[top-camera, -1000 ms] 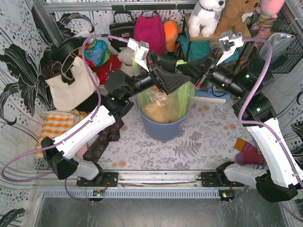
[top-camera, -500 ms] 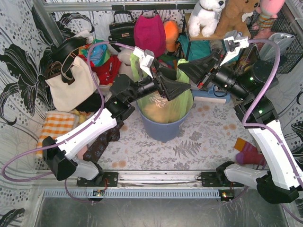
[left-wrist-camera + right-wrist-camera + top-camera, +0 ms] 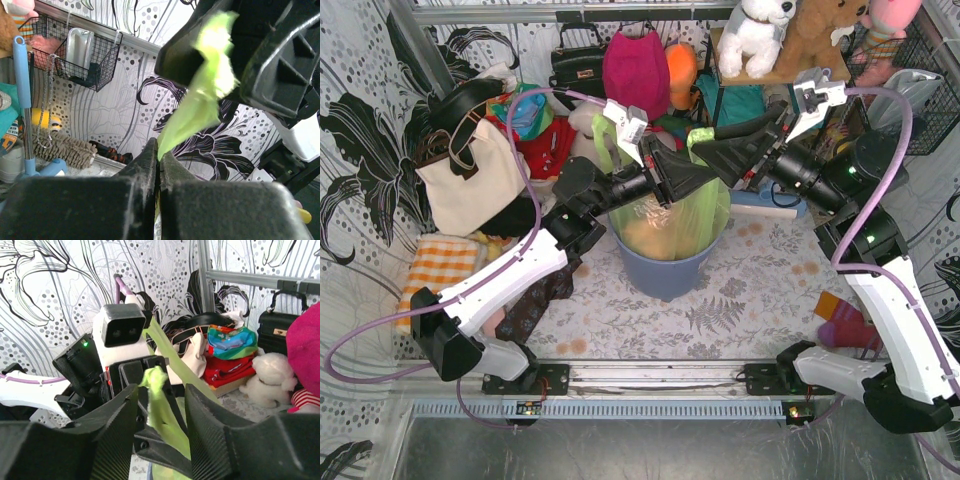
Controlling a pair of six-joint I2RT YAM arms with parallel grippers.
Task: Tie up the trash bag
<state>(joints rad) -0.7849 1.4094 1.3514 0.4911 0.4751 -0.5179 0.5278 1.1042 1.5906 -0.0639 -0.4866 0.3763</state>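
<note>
Left fingers (image 3: 142,167) clamp one bag (image 3: 667,226) ear, tensioning it for knotting. Right fingers (image 3: 114,416) straddle the same ear; grip unclear.

Right claw (image 3: 705,150) tips now crossing left claw (image 3: 703,185) — above the trash bag (image 3: 665,228)

Left pincer (image 3: 158,150) & right pincer (image 3: 161,390) hide neck of the trash bag (image 3: 670,225) from you; can't tell if right pincer's gripping the strip.
</note>
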